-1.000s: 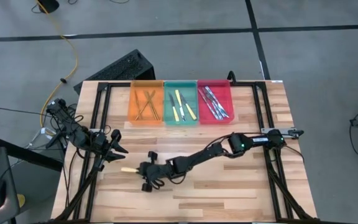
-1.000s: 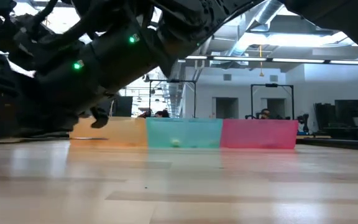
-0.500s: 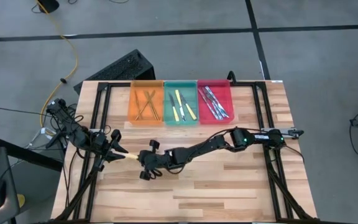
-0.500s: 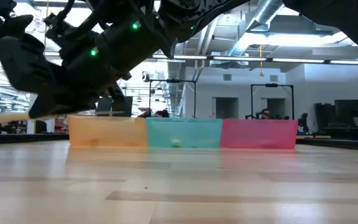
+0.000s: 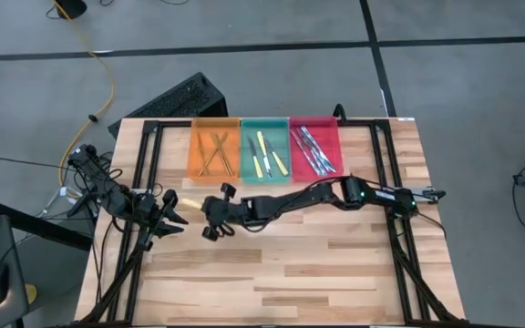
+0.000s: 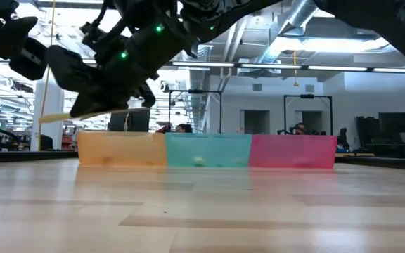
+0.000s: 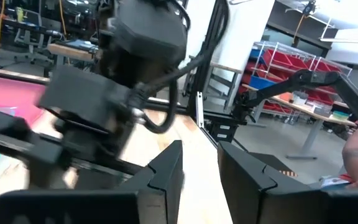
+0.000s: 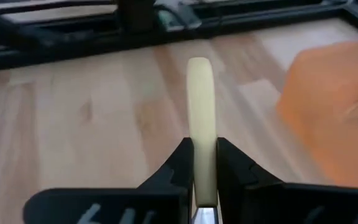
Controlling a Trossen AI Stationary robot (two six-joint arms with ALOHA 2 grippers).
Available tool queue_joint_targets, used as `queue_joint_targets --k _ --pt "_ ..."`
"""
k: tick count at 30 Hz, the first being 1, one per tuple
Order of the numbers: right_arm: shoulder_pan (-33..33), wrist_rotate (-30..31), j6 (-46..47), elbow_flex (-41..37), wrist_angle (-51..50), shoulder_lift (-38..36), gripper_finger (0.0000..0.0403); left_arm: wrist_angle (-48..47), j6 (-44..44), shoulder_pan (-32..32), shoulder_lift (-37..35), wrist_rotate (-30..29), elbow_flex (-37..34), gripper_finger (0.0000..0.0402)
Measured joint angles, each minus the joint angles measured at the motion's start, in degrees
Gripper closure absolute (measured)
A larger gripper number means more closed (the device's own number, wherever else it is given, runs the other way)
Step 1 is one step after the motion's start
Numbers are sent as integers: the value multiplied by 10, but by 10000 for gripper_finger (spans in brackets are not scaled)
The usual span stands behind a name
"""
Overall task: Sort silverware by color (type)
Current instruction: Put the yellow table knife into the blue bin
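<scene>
Right gripper (image 5: 200,206) clamped on pale yellow-handled utensil (image 8: 201,118), lifted off table (image 5: 335,273). Left gripper (image 5: 173,211) narrow, empty. Next we needed green tray (image 5: 264,173), 1 o'clock.

Grey floor (image 5: 445,109) with dark seams surrounds the wooden bench (image 5: 335,273). A yellow cable (image 5: 108,82) trails beyond its far left corner. Beyond, red shelf bins (image 7: 291,62), desks and bright ceiling lights (image 6: 343,46).

My right gripper (image 5: 203,207) holds yellow-handled utensil (image 5: 190,203) above bare table (image 5: 290,264); left gripper (image 5: 173,219) crowds just beside.
</scene>
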Motion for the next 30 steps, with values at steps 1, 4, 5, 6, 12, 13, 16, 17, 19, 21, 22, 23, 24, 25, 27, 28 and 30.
queue_joint_targets --k 1,4,5,6,12,13,16,17,19,21,22,23,24,25,27,28,30 --pt "-4 0 -6 0 3 -1 350 0 0 0 0 0 0 312" --pt "-16 4 -15 0 4 -5 350 0 0 0 0 0 0 312" --pt "-20 5 -17 0 -3 -9 350 0 0 0 0 0 0 312" --pt "-24 5 -21 0 -4 -11 350 0 0 0 0 0 0 312" --pt "-42 6 -33 0 -8 -26 350 0 0 0 0 0 0 312" --pt "-45 6 -37 0 -4 -27 350 0 0 0 0 0 0 312" --pt "-56 10 -42 0 -11 -37 350 0 0 0 0 0 0 312" --pt "-60 11 -43 0 -12 -39 350 0 0 0 0 0 0 312" --pt "-71 12 -43 0 -7 -42 350 0 0 0 0 0 0 312" --pt "-80 13 -43 1 -7 -43 350 0 0 0 0 0 0 312" --pt "-85 13 -42 1 -9 -43 350 0 0 0 0 0 0 312" --pt "-90 13 -41 0 -14 -43 350 0 0 0 0 0 0 312" --pt "-95 13 -38 0 -17 -43 350 0 0 0 0 0 0 312" --pt "-100 13 -33 0 -17 -44 350 0 0 0 0 0 0 312" --pt "-109 16 -24 0 -20 -46 350 0 0 0 0 0 0 312" --pt "-113 22 -23 0 -21 -46 350 0 0 0 0 0 0 312" --pt "-120 37 -23 0 -27 -46 350 0 0 0 0 0 0 312"
